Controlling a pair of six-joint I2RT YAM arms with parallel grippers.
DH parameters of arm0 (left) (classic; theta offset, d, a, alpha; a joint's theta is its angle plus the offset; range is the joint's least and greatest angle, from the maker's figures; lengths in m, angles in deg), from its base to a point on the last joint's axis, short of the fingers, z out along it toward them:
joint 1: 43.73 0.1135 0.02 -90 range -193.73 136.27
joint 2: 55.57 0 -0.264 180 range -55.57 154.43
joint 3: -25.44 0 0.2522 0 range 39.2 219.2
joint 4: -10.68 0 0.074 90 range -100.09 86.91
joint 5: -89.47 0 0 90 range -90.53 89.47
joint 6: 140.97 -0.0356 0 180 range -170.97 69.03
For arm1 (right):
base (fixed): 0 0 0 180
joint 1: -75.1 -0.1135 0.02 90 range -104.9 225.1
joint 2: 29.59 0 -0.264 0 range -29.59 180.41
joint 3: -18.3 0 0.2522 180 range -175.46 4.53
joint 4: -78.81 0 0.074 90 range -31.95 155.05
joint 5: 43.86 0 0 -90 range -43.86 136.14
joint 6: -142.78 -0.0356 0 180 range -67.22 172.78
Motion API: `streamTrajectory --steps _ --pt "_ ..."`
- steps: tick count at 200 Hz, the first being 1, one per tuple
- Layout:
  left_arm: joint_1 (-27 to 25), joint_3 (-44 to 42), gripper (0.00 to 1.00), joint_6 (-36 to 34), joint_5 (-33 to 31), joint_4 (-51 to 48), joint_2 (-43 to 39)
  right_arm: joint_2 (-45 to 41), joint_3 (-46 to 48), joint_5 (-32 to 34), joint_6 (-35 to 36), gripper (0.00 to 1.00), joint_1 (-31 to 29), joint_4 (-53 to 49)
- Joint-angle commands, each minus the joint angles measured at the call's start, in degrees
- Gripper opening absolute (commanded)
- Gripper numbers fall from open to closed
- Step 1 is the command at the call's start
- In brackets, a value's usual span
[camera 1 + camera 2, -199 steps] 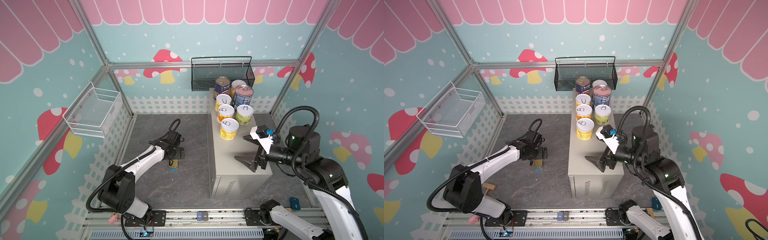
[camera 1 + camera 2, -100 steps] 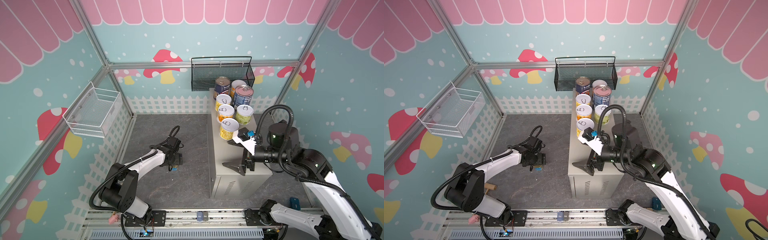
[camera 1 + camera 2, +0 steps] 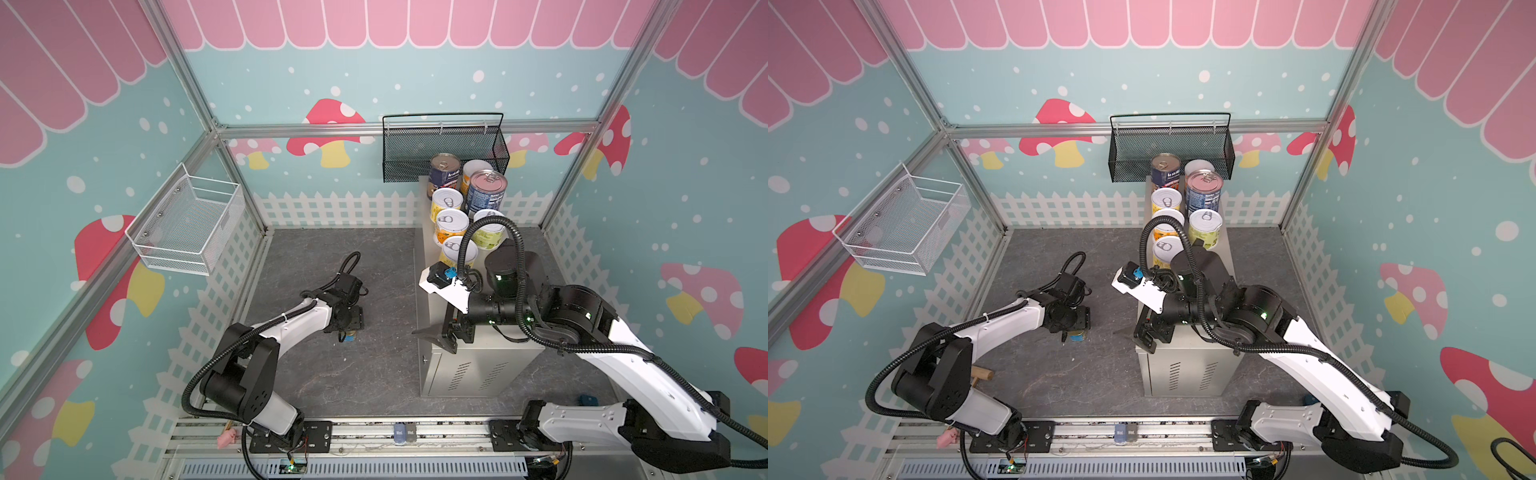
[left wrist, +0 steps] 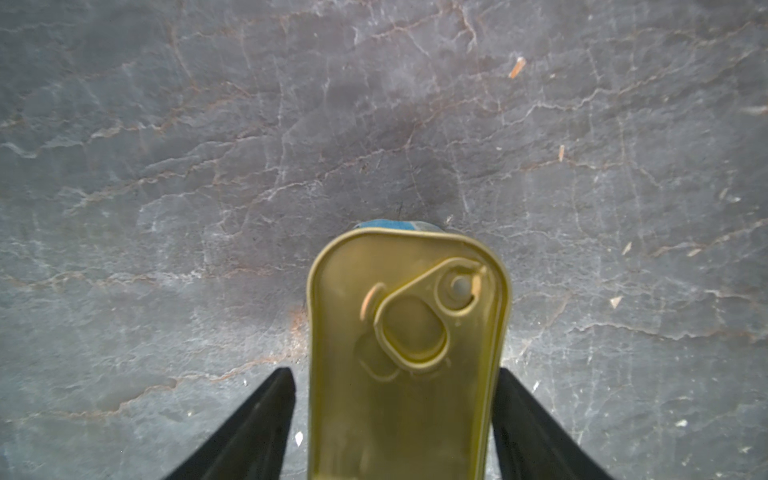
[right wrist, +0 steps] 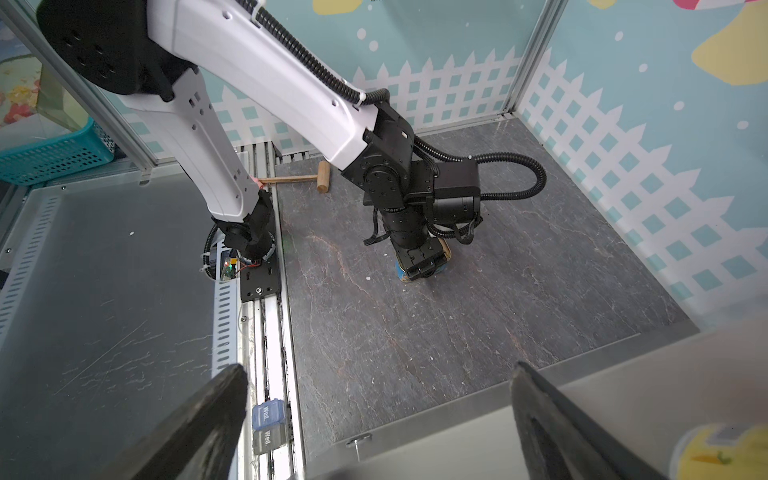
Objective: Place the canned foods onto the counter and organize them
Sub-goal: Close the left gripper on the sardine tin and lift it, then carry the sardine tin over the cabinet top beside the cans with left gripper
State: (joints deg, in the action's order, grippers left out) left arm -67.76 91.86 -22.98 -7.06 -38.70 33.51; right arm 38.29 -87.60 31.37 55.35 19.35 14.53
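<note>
A flat gold tin (image 4: 407, 332) stands on end on the dark floor, seen small in both top views (image 3: 349, 337) (image 3: 1077, 335). My left gripper (image 4: 395, 370) points down over it with a finger on each side. One finger touches the tin and a thin strip of floor shows beside the other. On the counter (image 3: 440, 374) stand two dark-blue cans (image 3: 485, 192) (image 3: 444, 170) and several yellow cans (image 3: 446, 203). My right gripper (image 3: 434, 338) hangs open and empty over the counter's front left edge (image 5: 436, 419).
A black mesh basket (image 3: 440, 145) hangs on the back wall behind the cans. A white wire basket (image 3: 187, 224) hangs on the left wall. A wooden mallet (image 5: 307, 179) lies by the left arm's base. Small blue boxes (image 3: 400, 432) sit on the front rail.
My left fingers have drawn in from wide open to close beside the gold tin. My right arm has swung left from over the counter top to over its front left edge, still open.
</note>
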Motion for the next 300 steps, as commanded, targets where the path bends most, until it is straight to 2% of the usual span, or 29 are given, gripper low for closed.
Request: streamTrajectory --steps 1,18,47,92,109,143,187,208,228,267,286,300 --pt "0.95 -0.63 0.67 0.18 0.10 1.01 0.65 0.40 -1.55 3.53 -0.47 1.00 -2.20 0.15" --pt "1.71 -0.55 0.64 0.06 0.35 1.04 1.09 0.26 -1.40 4.72 -0.87 1.00 -3.30 0.50" --pt "1.71 -0.37 0.51 -0.13 -0.06 1.07 1.45 -0.50 -1.20 6.41 -1.53 1.00 -4.35 0.86" --pt "1.74 -0.12 0.41 -0.13 1.32 0.84 0.65 -1.68 -1.38 8.38 -2.20 1.00 -4.62 0.51" --pt "1.75 0.43 0.40 -0.06 1.08 -0.03 -1.36 -2.26 -1.55 10.13 -2.56 1.00 -4.63 0.56" --pt "1.73 3.10 0.32 -1.18 0.83 -2.69 -6.71 -3.09 -1.69 14.12 -3.25 0.99 -4.63 0.91" --pt "1.71 9.21 0.22 -8.15 2.70 -8.55 -14.11 -4.04 -1.64 17.80 -4.53 0.99 -4.58 1.07" --pt "1.73 12.95 0.18 -11.96 7.04 -11.18 -16.82 -5.14 -1.40 19.18 -5.69 1.00 -4.61 1.37" --pt "1.76 15.56 0.16 -15.31 17.96 -11.80 -19.54 -6.48 -0.80 19.96 -6.69 0.99 -4.58 1.42" --pt "1.33 21.99 0.10 -18.36 29.49 -16.28 -23.26 -9.18 0.03 21.20 -8.65 1.00 -4.61 0.10" --pt "0.84 25.52 0.09 -20.41 33.34 -19.78 -24.10 -10.19 -0.22 23.11 -9.52 1.00 -4.57 -1.55" --pt "-2.68 28.05 0.09 -21.80 33.38 -22.29 -24.60 -10.63 -0.28 25.96 -10.51 0.99 -4.58 -3.11"
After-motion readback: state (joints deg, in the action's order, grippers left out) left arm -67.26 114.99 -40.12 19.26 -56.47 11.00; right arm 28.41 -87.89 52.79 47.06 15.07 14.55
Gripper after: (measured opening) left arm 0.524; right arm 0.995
